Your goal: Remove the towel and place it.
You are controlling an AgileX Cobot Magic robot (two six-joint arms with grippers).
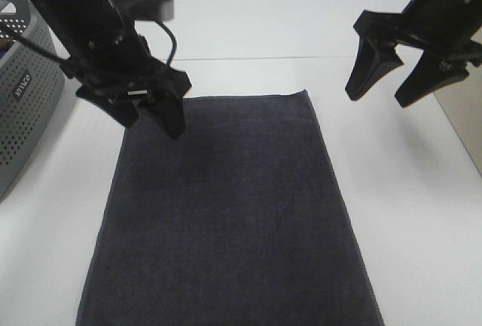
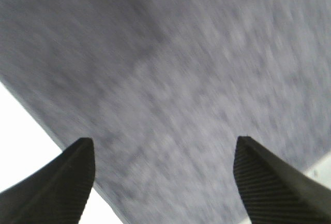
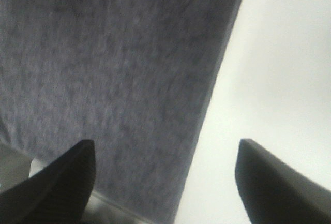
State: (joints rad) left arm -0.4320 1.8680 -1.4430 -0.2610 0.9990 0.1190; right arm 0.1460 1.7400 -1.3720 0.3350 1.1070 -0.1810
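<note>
The towel (image 1: 226, 213), dark charcoal and plain, lies flat and spread out on the white table (image 1: 407, 190), long side running from far to near. My left gripper (image 1: 154, 119) is open, well above the towel's near left part. The towel (image 2: 196, 79) fills the left wrist view between the spread fingers (image 2: 67, 182). My right gripper (image 1: 388, 89) is open and empty, held above the towel's right edge, toward its near end. The right wrist view shows the towel's (image 3: 103, 69) right edge and the white table beside it.
A grey perforated plastic basket (image 1: 22, 92) stands at the left edge of the table, close to the left arm. The edge (image 1: 459, 134) of a beige box runs near the right gripper.
</note>
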